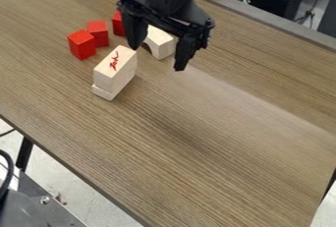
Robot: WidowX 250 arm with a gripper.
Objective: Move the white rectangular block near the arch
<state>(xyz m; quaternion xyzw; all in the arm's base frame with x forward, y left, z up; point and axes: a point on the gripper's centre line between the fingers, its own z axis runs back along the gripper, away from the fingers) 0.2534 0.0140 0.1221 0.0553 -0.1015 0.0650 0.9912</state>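
Nearest the camera, at the lower left, is a dark metal fixture [29, 204], off the wooden surface [216, 157]. Of the blocks on that surface, the nearest is the white rectangular block [115, 70], pale wood with red marks on its top face. It stands long and narrow over a thinner pale piece [103, 92], whose near end juts out a little below it.

The arch [159, 43] lies just beyond, up and to the right in the view, partly behind the black pincer [157, 58]. The pincer hangs over that part of the surface with its two fingers spread wide, and it grips neither block.

As for progress, the block is already near the arch, with a short gap between them, so the task may count as done if that closeness is enough. If a tighter placing is wanted, what is left is to grasp the block, bring it across the gap and let it go. The wide pincer would suit either a release just made or a grasp to come; which one cannot be told. Three red cubes [81, 44] [98, 33] stand close together to the block's upper left.
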